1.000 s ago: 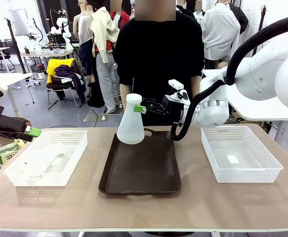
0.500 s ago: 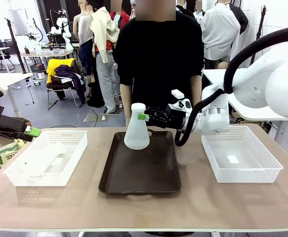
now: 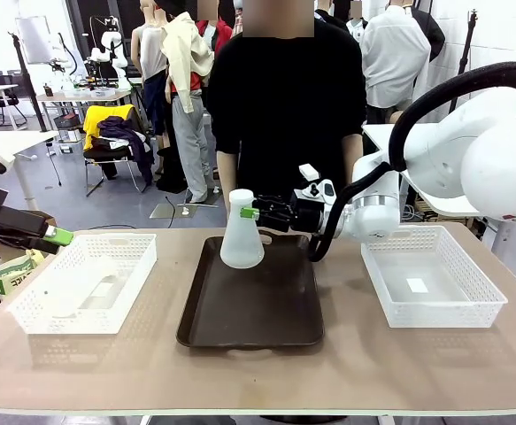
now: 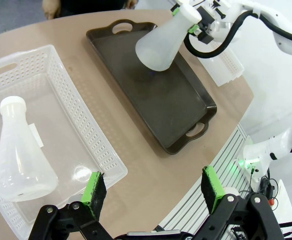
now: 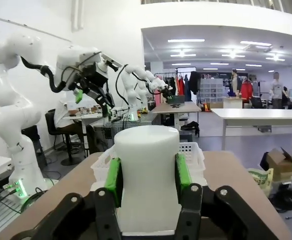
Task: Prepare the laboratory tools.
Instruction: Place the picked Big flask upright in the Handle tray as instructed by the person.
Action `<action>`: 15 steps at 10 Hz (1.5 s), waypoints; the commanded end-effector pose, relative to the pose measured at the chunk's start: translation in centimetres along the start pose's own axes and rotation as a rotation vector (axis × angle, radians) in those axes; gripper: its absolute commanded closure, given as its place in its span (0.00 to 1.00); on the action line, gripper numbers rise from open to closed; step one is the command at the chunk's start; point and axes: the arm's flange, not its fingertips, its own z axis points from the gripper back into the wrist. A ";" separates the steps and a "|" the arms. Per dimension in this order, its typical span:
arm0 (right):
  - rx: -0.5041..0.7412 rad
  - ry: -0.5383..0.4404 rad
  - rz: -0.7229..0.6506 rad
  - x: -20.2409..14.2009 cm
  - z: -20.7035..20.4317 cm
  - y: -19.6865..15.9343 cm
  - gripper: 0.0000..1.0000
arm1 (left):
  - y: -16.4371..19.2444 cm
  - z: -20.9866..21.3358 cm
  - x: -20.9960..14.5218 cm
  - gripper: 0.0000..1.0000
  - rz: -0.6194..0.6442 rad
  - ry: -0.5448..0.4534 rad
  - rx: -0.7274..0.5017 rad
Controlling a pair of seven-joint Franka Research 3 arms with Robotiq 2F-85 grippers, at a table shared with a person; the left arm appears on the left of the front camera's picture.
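Front view: at the left edge the left fingers (image 3: 59, 235) hang spread wide and empty, unmoved, just left of the left basket (image 3: 85, 283) on the desk (image 3: 258, 372). The left wrist view shows one flask (image 4: 20, 150) lying on its side in that basket. The second flask (image 3: 241, 237), higher and nearer a second ago, now hangs lower over the far end of the tray (image 3: 253, 310), its neck pinched by the right fingers (image 3: 250, 213). The right basket (image 3: 430, 283) is unchanged.
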 end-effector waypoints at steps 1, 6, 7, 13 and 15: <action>-0.036 0.002 -0.006 -0.6 -1.3 -1.1 1.00 | 0.3 -0.1 -0.1 0.00 -0.018 -0.022 -0.019; -0.073 0.056 -0.019 -1.3 -2.3 -1.8 1.00 | 0.3 -0.1 -0.1 0.00 -0.018 -0.022 -0.019; -0.072 0.057 -0.028 -1.6 -2.4 -2.0 1.00 | 0.3 -0.1 -0.1 0.00 -0.018 -0.022 -0.019; -0.093 0.085 -0.075 -2.0 -2.1 -2.6 0.44 | 0.3 -0.1 -0.1 0.00 -0.018 -0.022 -0.019; -0.094 0.093 -0.084 -1.8 -1.9 -2.5 0.09 | 0.3 -0.1 -0.1 0.00 -0.018 -0.022 -0.019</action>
